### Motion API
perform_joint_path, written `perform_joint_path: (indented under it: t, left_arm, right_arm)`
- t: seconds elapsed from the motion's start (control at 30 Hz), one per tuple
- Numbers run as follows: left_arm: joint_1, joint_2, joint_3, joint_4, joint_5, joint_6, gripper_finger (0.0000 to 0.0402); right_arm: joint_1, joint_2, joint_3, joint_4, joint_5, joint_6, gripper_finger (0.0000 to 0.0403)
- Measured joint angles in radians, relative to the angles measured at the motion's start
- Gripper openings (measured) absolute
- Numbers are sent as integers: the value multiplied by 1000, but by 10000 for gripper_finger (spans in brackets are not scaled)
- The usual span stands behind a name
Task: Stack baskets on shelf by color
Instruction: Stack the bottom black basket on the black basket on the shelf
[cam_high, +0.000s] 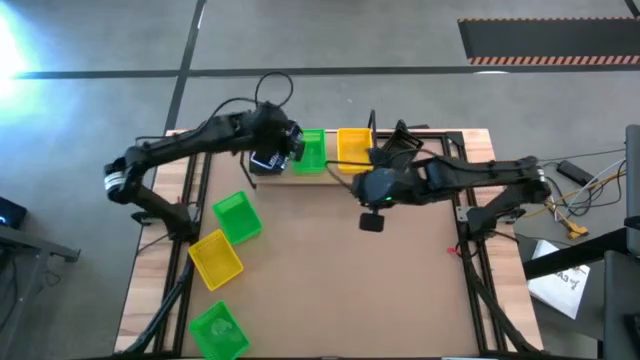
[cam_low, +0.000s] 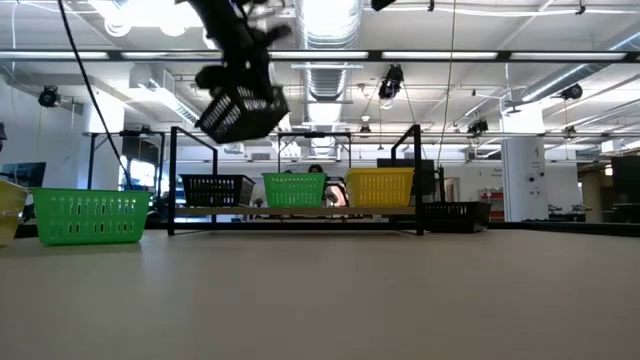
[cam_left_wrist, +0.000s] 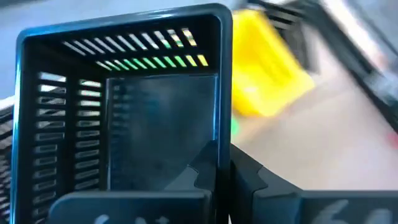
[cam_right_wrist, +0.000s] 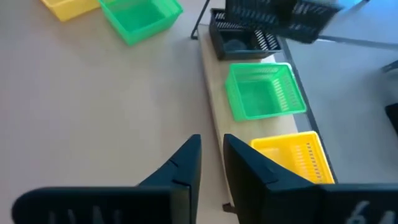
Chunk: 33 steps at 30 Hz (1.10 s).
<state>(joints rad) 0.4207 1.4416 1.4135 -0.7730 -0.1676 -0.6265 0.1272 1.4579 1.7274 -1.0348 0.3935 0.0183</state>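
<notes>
My left gripper (cam_high: 272, 152) is shut on a black basket (cam_low: 240, 115), held tilted in the air above the shelf's left end. On the shelf (cam_right_wrist: 214, 118) stand a black basket (cam_low: 215, 188), a green basket (cam_right_wrist: 264, 90) and a yellow basket (cam_right_wrist: 292, 158), side by side on their bases. My right gripper (cam_right_wrist: 211, 155) hovers narrowly open over the table by the shelf's front edge, near the yellow basket, touching nothing. My left gripper pinches one side wall (cam_left_wrist: 222, 124) of the black basket, one finger (cam_left_wrist: 202, 171) inside the basket and one outside. The basket is lifted clear and tilted, its open side turned toward the wrist camera.
On the table's left part stand a green basket (cam_high: 237, 217), a yellow basket (cam_high: 215, 258) and another green basket (cam_high: 218, 330). A further black basket (cam_low: 450, 212) sits low by the shelf's right end. The table's middle and right stretch is bare board.
</notes>
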Motion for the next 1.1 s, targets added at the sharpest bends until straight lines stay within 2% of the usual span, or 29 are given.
perform_joint_path:
  t: [0.17, 0.27, 0.73, 1.1]
  left_arm:
    - [77, 90, -11, -10, -11, -156, 0]
    - [87, 121, -10, -4, -63, -206, 0]
    - [91, 168, 6, -53, -231, -337, 0]
    - [93, 228, 0, -52, -235, -340, 0]
  right_arm:
    - [2, -98, -79, 25, 1, 8, 48]
    - [2, -151, -120, 24, 1, 9, 47]
    - [2, -309, -262, 23, 0, -114, 47]
    - [2, -393, -333, 23, -3, -162, 47]
